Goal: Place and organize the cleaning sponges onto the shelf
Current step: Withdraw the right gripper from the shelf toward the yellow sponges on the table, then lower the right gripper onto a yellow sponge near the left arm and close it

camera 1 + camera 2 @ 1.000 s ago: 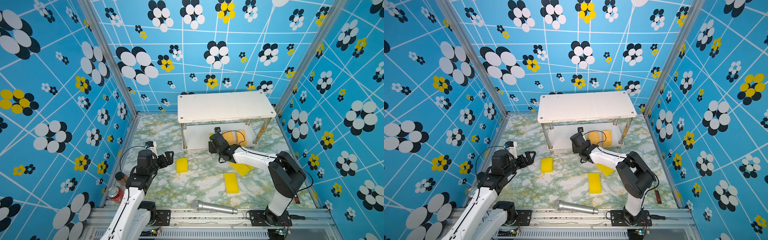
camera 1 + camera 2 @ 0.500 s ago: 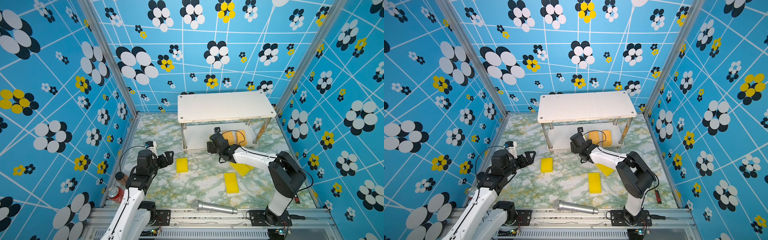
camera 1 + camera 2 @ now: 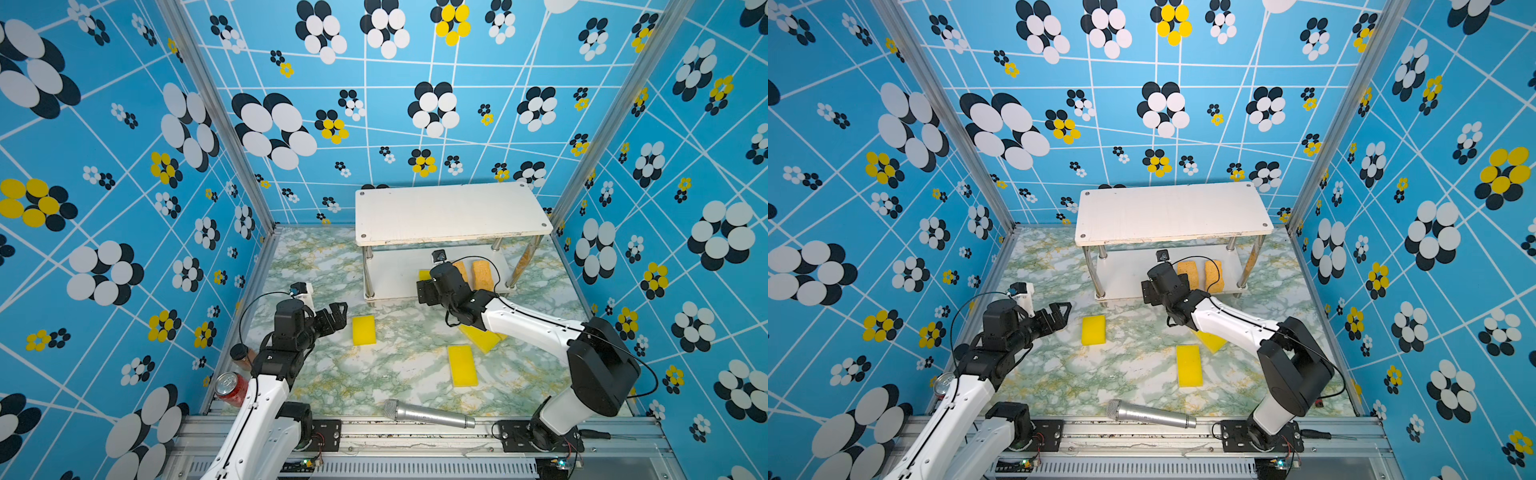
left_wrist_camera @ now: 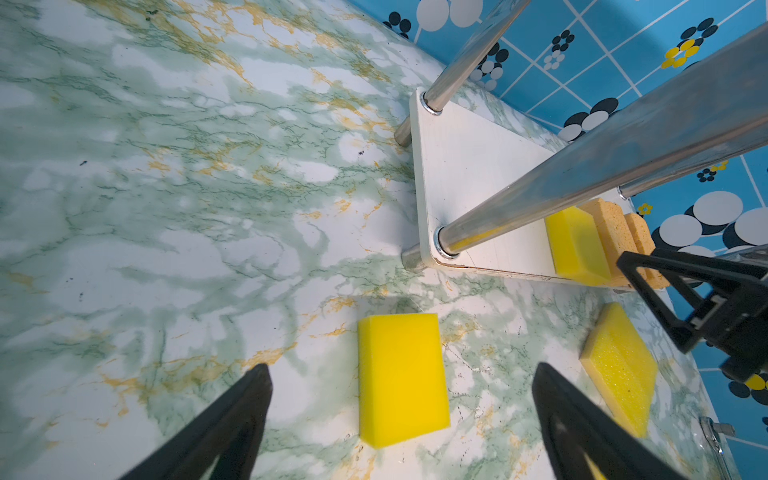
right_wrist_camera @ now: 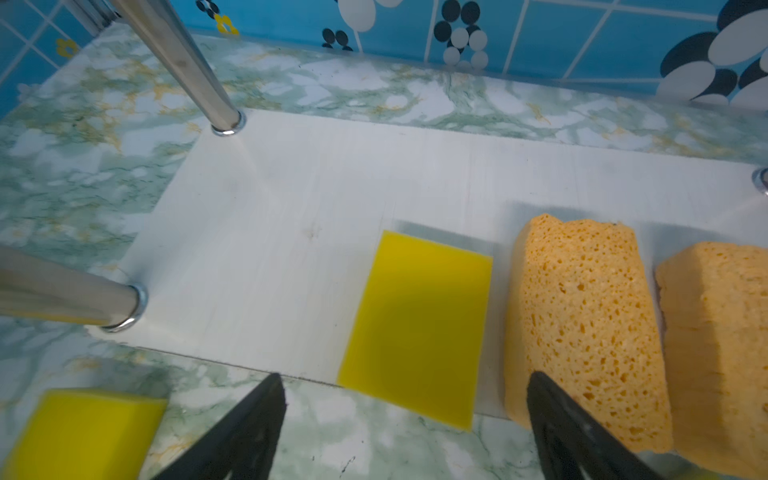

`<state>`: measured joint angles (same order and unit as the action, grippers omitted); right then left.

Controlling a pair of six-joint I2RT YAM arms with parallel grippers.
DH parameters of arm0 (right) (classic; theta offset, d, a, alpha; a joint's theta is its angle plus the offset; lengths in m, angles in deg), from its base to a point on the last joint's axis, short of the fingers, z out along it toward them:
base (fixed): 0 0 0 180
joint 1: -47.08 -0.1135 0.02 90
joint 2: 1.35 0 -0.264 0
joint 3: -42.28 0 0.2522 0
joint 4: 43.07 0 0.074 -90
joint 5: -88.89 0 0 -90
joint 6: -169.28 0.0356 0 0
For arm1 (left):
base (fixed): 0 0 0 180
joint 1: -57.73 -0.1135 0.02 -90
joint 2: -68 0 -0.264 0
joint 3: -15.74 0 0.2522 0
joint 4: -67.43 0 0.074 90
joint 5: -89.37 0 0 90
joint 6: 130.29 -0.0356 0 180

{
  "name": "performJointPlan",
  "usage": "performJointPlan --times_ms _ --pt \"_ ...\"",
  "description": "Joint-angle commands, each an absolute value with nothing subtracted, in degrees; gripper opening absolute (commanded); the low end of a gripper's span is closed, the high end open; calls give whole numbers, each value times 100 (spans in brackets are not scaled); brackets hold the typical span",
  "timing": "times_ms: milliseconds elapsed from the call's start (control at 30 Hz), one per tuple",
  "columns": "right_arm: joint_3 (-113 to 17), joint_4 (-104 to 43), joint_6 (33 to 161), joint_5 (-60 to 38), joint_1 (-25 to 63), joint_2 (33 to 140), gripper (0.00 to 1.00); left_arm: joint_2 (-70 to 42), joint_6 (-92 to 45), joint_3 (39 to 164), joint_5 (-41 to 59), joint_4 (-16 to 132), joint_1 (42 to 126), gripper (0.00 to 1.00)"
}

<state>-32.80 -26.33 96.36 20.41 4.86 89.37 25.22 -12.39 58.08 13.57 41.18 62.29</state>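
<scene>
The shelf [image 3: 453,212] [image 3: 1171,212] stands at the back. On its lower board [image 5: 291,216] lie two orange-tan sponges [image 5: 582,324] [image 5: 723,340] and a small yellow sponge [image 5: 415,328], whose near edge overhangs the front. My right gripper [image 5: 405,390] [image 3: 426,291] is open just in front of that yellow sponge and holds nothing. A second small yellow sponge [image 3: 364,330] [image 4: 401,395] lies on the floor, below and just ahead of my open left gripper [image 4: 401,368] [image 3: 336,318]. One long yellow sponge [image 3: 462,365] lies mid-floor. Another long sponge [image 3: 482,338] is partly under the right arm.
A silver microphone [image 3: 428,413] lies along the front edge. A red can [image 3: 228,388] and a brown jar [image 3: 241,355] stand at the front left by the left arm. Patterned walls close in the left, right and back.
My right gripper has opened wide and drawn back a little from the shelf, leaving the small yellow sponge on the lower board. The left arm has not moved.
</scene>
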Motion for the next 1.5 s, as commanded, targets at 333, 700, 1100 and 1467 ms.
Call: performJointPlan --times_ms 333,700,1100,1467 --pt "-3051 -1525 9694 -409 348 7895 99 2476 -1171 5943 1534 4092 6186 99" --pt "-2815 -2356 10935 13 -634 8579 99 2472 -1102 5928 1892 4226 6144 99" --pt "-4153 -2027 11786 1110 -1691 10199 99 2508 -1019 5973 2610 4051 5634 99" --pt "-5349 -1218 12126 1377 -1993 11145 99 2542 -782 5872 3275 4357 5326 99"
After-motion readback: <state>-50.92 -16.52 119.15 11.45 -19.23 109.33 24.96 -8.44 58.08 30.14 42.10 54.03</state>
